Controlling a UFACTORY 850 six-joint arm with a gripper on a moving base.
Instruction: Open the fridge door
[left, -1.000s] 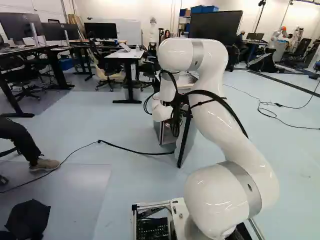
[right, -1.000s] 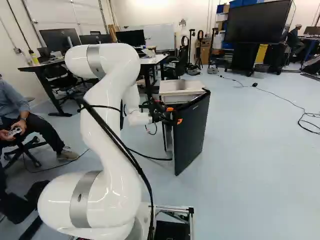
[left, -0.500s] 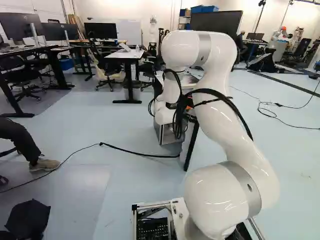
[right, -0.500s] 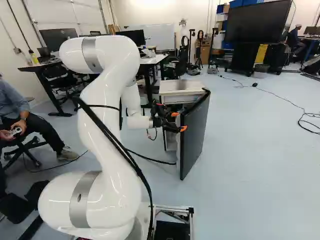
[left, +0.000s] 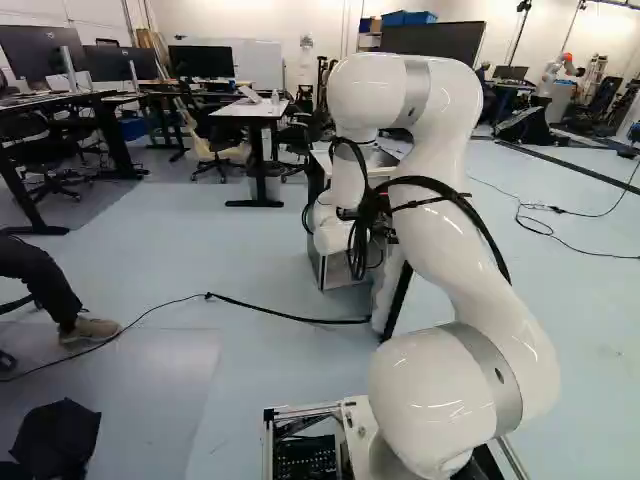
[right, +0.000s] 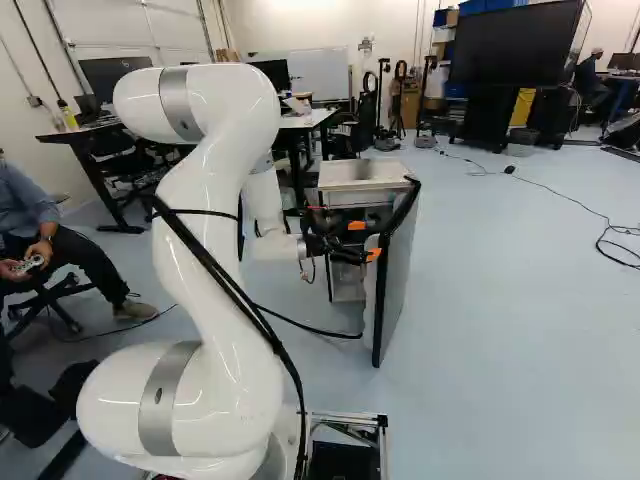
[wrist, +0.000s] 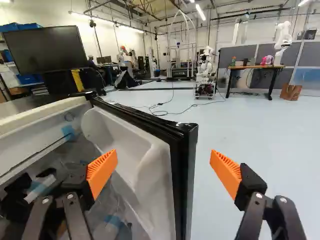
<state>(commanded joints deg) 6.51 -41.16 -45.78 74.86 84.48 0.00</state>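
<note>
Black-edged desk (right: 62, 135), at the far left of the right base view, is carrying a dark monitor (right: 115, 76). Next along, the white arm (right: 205, 235) is rising from its joint and bending over at the top, black cables (right: 262, 330) trailing down its side. Behind it a white-topped desk (right: 308, 119) is standing. A black cord (right: 320, 329) is lying on the floor (right: 480, 330), running towards the foot of the fridge door. The fridge (right: 362, 173) is standing ahead, its front exposed.

Rightward, the fingers (right: 374, 255) are reaching to the door's near edge. In the wrist view the fingers (wrist: 226, 174) are standing wide apart, the free edge of the fridge door (wrist: 186, 165) showing between them: one finger on the pale inner-liner side, the other out on the outer side. Contact: cannot tell. Door is standing well open, its outer face turned rightward.

Beyond the door, further right, a big dark screen (right: 515, 45) is standing by the back wall, and a thin cable (right: 585, 208) is snaking over the floor.
</note>
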